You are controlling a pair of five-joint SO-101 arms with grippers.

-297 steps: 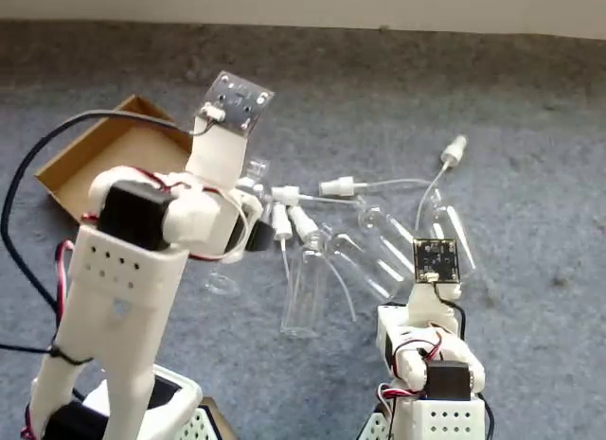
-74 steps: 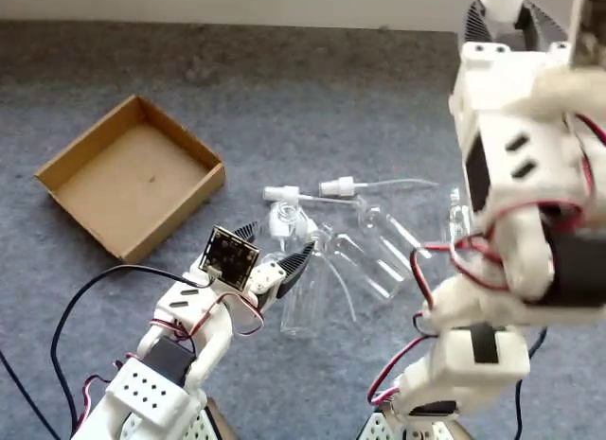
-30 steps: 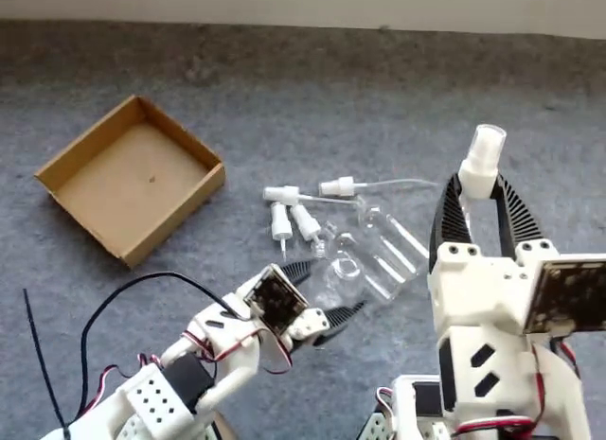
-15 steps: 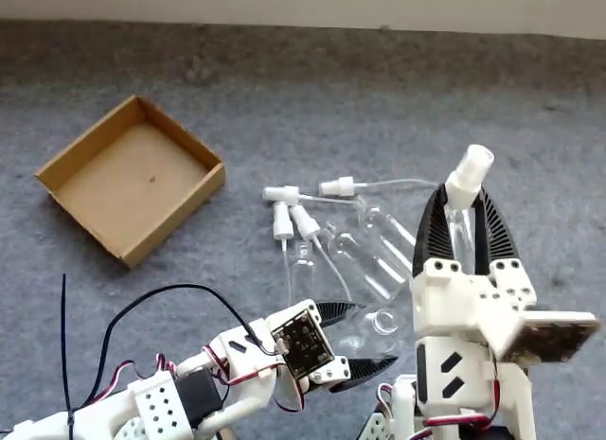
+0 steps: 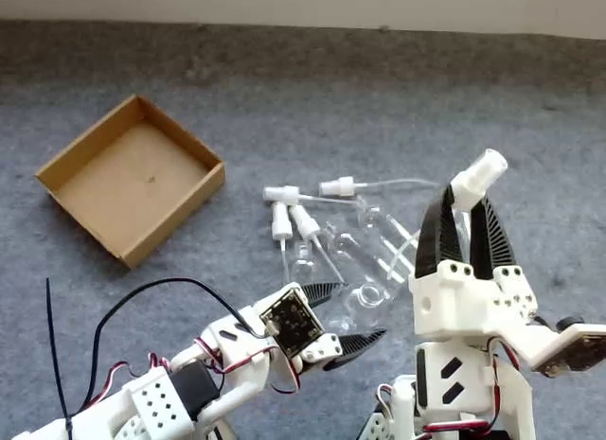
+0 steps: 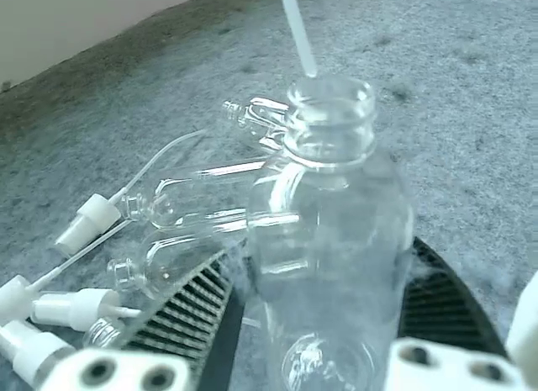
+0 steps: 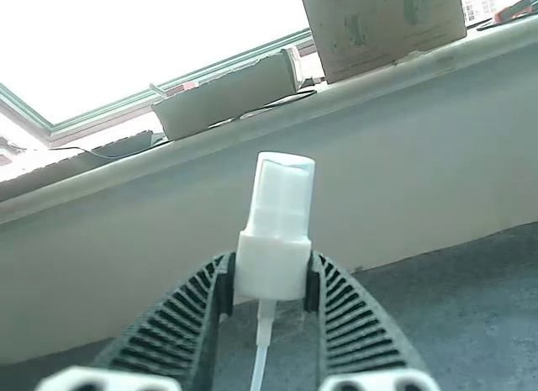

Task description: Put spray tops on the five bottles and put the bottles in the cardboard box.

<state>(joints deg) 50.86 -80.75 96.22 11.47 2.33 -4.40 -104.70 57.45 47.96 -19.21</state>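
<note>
My left gripper [image 5: 346,317] is shut on a clear bottle [image 5: 365,300], held off the carpet near the front. Its open mouth [image 6: 330,99] points up and away between the black fingers [image 6: 189,311]. My right gripper [image 5: 464,202] is shut on a white spray top [image 5: 478,173], which sits raised and tilted at the right. That spray top [image 7: 274,231] is clamped by its collar, nozzle up. Its thin tube [image 6: 296,28] ends just above the bottle's mouth. The cardboard box [image 5: 178,215] lies open at the back left, with nothing in it.
Several loose spray tops [image 5: 282,194] lie in the middle of the grey carpet, some with long tubes. Clear bottles [image 5: 379,243] lie on their sides beside them, between the two arms. The carpet ends at a pale wall at the back.
Over the earlier frames the left arm came down with the bottle already in its grip, and the right arm raised a spray top. In the last half second the bottle shifted slightly left and the spray top tilted right.
</note>
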